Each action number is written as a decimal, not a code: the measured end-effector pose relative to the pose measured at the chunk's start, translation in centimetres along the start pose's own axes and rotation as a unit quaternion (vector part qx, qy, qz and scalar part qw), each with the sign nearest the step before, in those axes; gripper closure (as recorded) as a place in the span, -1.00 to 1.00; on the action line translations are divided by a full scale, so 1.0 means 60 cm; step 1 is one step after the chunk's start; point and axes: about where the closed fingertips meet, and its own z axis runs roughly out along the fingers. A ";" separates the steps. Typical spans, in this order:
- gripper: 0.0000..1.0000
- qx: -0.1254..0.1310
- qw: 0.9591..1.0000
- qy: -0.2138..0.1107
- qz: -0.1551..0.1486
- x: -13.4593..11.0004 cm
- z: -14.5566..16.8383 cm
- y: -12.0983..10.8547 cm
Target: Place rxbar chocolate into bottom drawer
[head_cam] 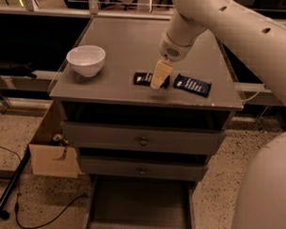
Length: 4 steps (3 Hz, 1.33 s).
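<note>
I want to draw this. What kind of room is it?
Probably a robot lab: a grey cabinet on speckled floor, a loose cable, a cardboard box, and the end effector over the rxbar chocolate.

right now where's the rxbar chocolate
In camera view, the rxbar chocolate lies front-centre on the cabinet top, just left of the navy blue bar, with the gripper over its right end.
</note>
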 end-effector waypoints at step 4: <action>-1.00 -0.020 0.999 -0.041 -0.014 -0.014 0.019 -0.029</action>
